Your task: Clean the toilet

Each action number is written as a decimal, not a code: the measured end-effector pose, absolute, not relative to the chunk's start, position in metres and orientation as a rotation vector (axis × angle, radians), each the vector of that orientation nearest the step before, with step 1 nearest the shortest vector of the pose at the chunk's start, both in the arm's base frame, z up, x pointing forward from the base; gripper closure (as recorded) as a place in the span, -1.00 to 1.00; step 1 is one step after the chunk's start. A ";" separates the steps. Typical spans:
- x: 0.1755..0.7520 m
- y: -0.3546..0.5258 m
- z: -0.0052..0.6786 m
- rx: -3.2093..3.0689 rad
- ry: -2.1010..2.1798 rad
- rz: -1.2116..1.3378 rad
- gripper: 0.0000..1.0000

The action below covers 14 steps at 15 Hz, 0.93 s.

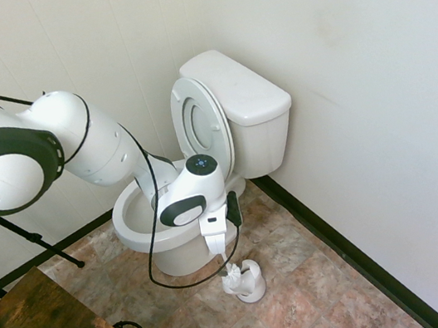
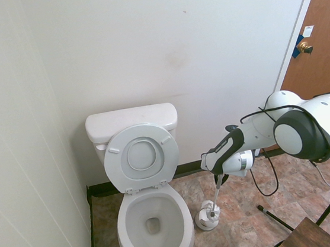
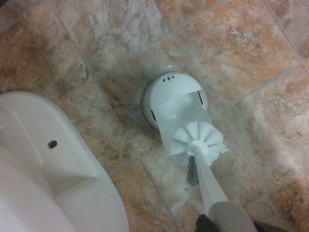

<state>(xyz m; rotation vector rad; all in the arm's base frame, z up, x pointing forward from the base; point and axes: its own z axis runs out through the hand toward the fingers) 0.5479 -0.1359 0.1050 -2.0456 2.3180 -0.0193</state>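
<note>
The gripper (image 2: 220,180) is clamped on a white toilet brush (image 3: 198,139), whose bristles hang at the rim of the brush holder (image 1: 251,283) (not seated inside). The toilet (image 2: 152,217) stands just beside it, lid raised, bowl open. Bare tiled floor (image 1: 306,284) surrounds the holder.

Small household bathroom. Toilet (image 2: 152,220) is standing in a corner with lid raised against the tank; brush holder (image 1: 248,282) is sitting beside it on mottled tile floor (image 3: 251,53); plain white walls are meeting dark baseboard; wooden door (image 2: 316,40) with brass knob is showing nearby.
</note>
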 end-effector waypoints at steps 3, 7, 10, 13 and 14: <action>0.558 -0.135 0.084 -2.036 2.323 -0.005 1.00; 0.571 -0.137 0.055 -2.012 2.335 0.016 1.00; 0.580 -0.150 0.031 -1.976 2.346 0.051 1.00; 0.589 -0.160 0.013 -1.968 2.349 0.104 1.00; 0.591 -0.163 0.007 -1.966 2.353 0.118 1.00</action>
